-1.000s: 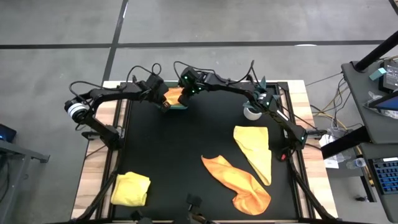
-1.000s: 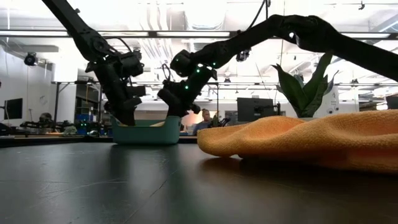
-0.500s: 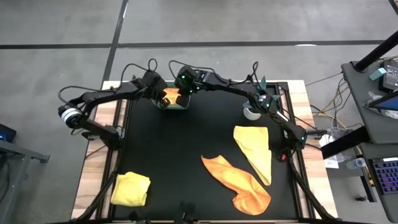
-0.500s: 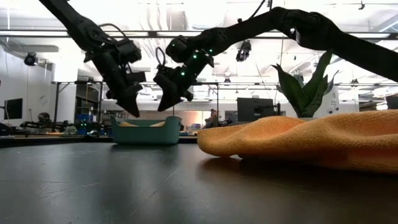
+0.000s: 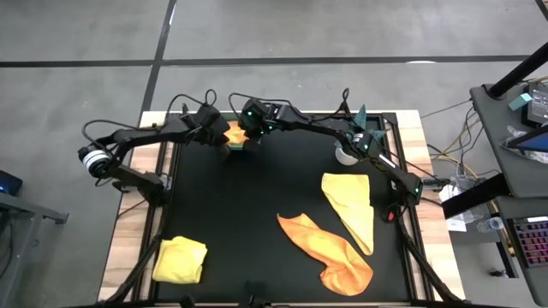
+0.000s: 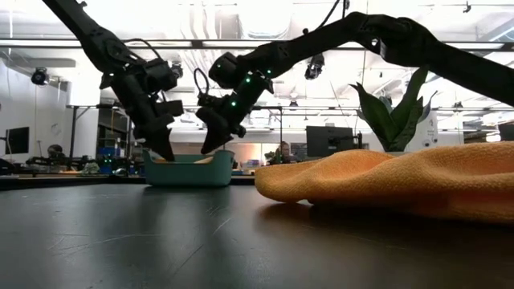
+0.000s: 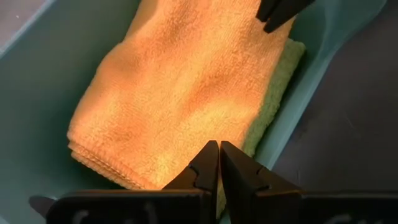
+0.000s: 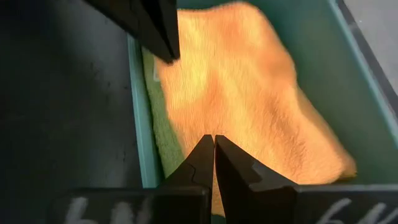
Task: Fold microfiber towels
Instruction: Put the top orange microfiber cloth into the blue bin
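Note:
A teal bin (image 5: 243, 145) stands at the far side of the black mat. In it a folded orange towel (image 7: 180, 81) lies on a lime green towel (image 7: 281, 78). My left gripper (image 7: 219, 149) and my right gripper (image 8: 213, 142) are both shut. They slant down over the orange towel from opposite sides, tips about level with the bin's rim (image 6: 189, 154). On the mat lie a flat yellow towel (image 5: 351, 205), a crumpled orange towel (image 5: 330, 252) and a bunched yellow towel (image 5: 180, 259). My left gripper's shut fingertips (image 7: 211, 163) slant down over the orange towel's edge near the bin's wall; I cannot tell whether they touch it. My right gripper's shut fingertips (image 8: 205, 158) slant down over the towel's opposite side; whether they touch it I cannot tell either.
A potted plant (image 6: 393, 112) in a white pot (image 5: 346, 154) stands at the far right of the mat. The mat's middle lies bare between the bin and the loose towels. Wooden table edges frame the mat on both sides.
Both shut grippers rose out of the bin, then came back down to its rim. My right gripper has also shifted toward the table's left, closer to my left gripper. The towels in the bin lie as before.

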